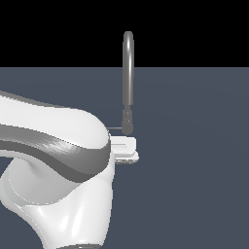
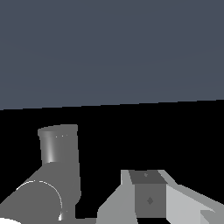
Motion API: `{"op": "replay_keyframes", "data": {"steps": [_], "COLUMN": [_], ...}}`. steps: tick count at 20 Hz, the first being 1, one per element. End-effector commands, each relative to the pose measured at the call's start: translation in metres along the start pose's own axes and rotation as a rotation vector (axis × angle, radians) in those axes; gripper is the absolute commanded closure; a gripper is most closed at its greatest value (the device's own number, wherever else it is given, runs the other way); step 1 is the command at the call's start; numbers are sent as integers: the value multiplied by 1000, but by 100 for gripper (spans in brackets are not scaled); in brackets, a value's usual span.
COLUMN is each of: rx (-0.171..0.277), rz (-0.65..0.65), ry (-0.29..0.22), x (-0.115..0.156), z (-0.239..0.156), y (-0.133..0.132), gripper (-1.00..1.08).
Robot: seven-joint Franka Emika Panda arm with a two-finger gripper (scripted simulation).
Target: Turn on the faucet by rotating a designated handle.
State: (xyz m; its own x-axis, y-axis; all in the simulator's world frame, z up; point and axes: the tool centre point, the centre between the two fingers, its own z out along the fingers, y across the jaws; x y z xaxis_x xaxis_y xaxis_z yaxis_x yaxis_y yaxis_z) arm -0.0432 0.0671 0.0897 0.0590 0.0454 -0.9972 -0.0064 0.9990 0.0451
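Just beside the faucet (image 1: 128, 73) base and its handle (image 1: 113, 128) sits the tool (image 1: 124, 148) (opening hidden, grip unclear).

You're looking at a flat, matte slate-blue floor (image 1: 194, 146) that runs back to a straight horizon. Above that line you get only plain black backdrop (image 1: 58, 29) (no walls, windows or furniture show). Light falls evenly, and the floor carries no marks or shadows.
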Motion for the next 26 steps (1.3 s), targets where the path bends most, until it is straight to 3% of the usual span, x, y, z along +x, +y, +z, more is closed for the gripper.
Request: {"op": "replay_keyframes", "data": {"steps": [1,10,22,26], "rx": [6,22,25,25], "rz": [-18,-45,-46,-46], "ry": [11,80,59,59], "x": [-1,22,18,4], "z": [-1,-11,-4,-3], "y": [-6,-24,-33,-28], "gripper": [108,108,108,108]}}
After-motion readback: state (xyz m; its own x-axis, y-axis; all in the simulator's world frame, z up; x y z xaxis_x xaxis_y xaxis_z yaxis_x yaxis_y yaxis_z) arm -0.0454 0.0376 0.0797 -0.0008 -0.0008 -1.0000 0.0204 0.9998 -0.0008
